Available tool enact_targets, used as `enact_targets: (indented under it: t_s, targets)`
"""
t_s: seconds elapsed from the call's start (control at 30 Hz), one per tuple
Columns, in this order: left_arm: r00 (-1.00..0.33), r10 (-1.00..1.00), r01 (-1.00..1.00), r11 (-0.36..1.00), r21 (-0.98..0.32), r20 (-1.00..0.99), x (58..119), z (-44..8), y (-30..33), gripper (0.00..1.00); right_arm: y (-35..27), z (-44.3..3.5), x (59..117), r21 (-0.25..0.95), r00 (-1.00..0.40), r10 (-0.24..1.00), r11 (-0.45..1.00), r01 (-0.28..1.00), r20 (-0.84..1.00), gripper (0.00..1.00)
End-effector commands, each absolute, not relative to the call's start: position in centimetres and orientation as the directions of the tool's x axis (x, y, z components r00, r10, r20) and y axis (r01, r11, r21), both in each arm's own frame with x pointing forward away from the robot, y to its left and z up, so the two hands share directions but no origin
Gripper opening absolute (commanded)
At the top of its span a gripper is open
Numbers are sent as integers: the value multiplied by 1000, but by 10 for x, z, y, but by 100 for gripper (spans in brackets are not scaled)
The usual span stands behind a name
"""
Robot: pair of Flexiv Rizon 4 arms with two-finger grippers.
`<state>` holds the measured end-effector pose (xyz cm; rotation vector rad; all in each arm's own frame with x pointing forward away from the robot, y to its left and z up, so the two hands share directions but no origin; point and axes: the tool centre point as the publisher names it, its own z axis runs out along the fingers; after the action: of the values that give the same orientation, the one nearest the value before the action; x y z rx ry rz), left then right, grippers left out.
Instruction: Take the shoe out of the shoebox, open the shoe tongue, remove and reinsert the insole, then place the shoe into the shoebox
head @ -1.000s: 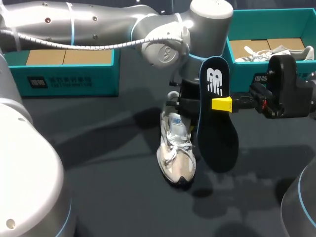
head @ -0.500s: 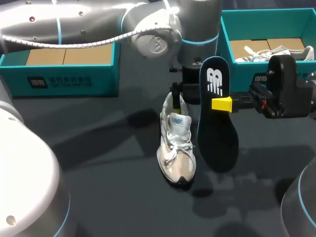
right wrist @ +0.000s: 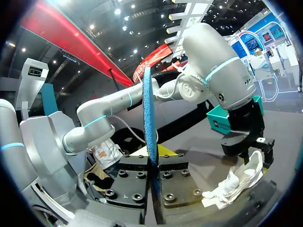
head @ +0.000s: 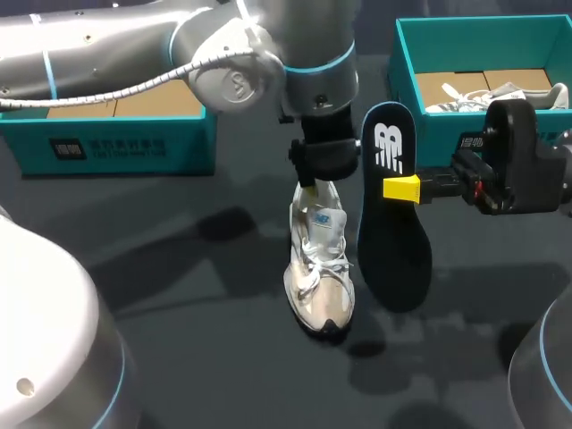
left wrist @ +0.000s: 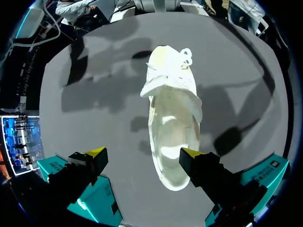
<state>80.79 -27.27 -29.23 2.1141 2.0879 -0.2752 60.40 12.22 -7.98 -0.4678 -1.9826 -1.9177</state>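
Print on the insole, the shoe and the two boxes; no word is clear enough to read.

The dark insole (head: 391, 232) carries a large white logo (head: 388, 147) near its upper end; it is a mark, not a written word. The tongue of the shoe (head: 320, 277) has a small tag (head: 324, 217) with blue print, too small to read. The front wall of the left box (head: 192, 147) bears a dark square sign (head: 66, 148), and just beside it there are two short lines of dark characters (head: 125, 147), which are blurred. The front wall of the right box (head: 429, 143) shows white print (head: 471, 142), partly hidden and also unreadable.
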Motion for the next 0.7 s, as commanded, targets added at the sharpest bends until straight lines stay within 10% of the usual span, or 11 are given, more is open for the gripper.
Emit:
enact_targets:
  t_s: [0.03, 0.7]
  targets:
    - [48, 887, 998, -19, 68, -459, 812, -265, -260, 100, 123, -80, 604, 886, -887, 1, 35, 462, 462, 0]
    - [77, 589, 997, -71, 43, -805, 821, -200, -259, 100, 123, -80, 604, 886, -887, 1, 35, 462, 462, 0]
